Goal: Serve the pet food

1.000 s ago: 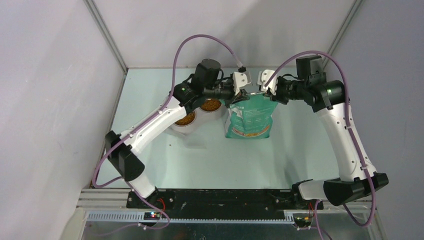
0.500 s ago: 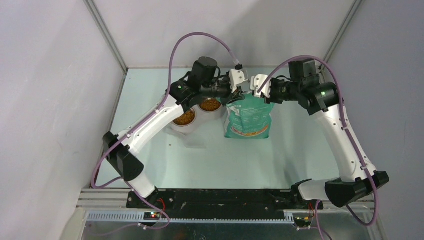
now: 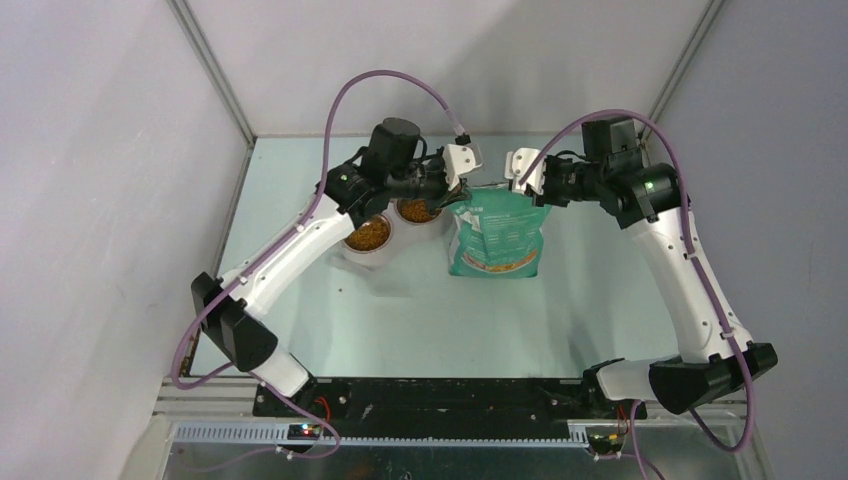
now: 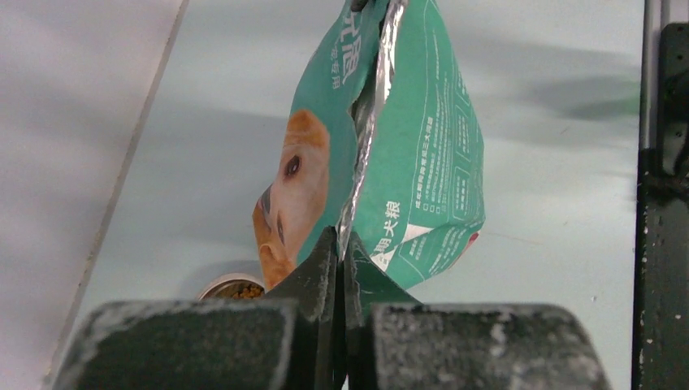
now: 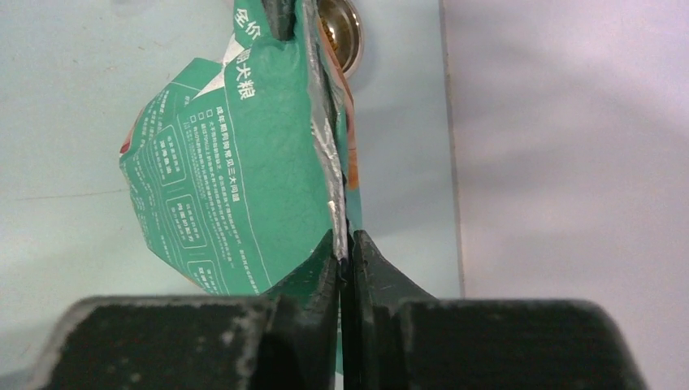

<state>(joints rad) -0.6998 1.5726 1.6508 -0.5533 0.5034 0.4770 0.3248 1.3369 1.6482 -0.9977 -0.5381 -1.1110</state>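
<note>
Left wrist view shows the left gripper [image 4: 340, 245] clenched on the silver-lined top edge of the bag [image 4: 422, 162]. The green pouch hangs away beyond the fingertips, its mouth slightly parted further along. Right wrist view shows the right gripper [image 5: 346, 244] pinching the opposite end of that same edge, fingers pressed tight with the foil between them. Held at both ends like this, the bag stays upright over the table [image 3: 420, 320] and its mouth is drawn into a line, likely so that nothing spills. The pet food [image 3: 370, 236] lies in two bowls [image 3: 364, 258] just beside and below the left fingers, well apart from the right ones. One bowl is partly hidden under the left wrist. Both look filled, so serving seems largely done. Whether more kibble remains inside the bag cannot be told, since the slit shows only shadow.
</note>
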